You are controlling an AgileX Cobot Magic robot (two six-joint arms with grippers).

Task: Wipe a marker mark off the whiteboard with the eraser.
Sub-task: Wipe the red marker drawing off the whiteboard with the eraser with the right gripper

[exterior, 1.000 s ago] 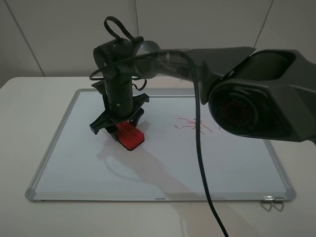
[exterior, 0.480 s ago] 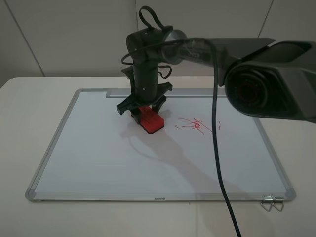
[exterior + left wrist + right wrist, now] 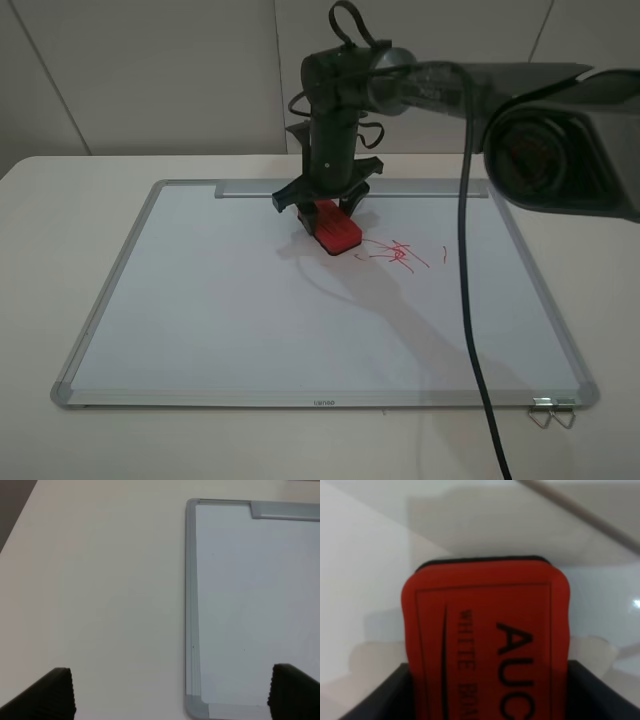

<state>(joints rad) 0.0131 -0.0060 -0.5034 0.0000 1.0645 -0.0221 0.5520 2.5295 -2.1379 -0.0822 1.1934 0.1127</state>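
The whiteboard (image 3: 200,300) lies flat on the table, and its silver frame (image 3: 191,605) also shows in the left wrist view. The marker mark (image 3: 398,253), thin red horizontal lines crossed by a peak, sits right of the board's middle, with a short red dash (image 3: 444,252) beside it. My right gripper (image 3: 328,215) reaches across from the right and is shut on the eraser (image 3: 338,231), a red block held tilted just left of the mark. Its black lettering fills the right wrist view (image 3: 485,640). Whether its felt touches the board I cannot tell. My left gripper (image 3: 175,694) hangs open off to the left of the board.
A silver tray bar (image 3: 250,189) runs along the board's far edge. A metal binder clip (image 3: 552,410) lies at the near right corner. A black cable (image 3: 470,330) hangs from the right arm across the board's right side. Pale tabletop (image 3: 90,590) lies left of the board.
My right gripper has carried the eraser right and toward the far edge, from the board's left-middle to just beside the mark. The mark looks unchanged.
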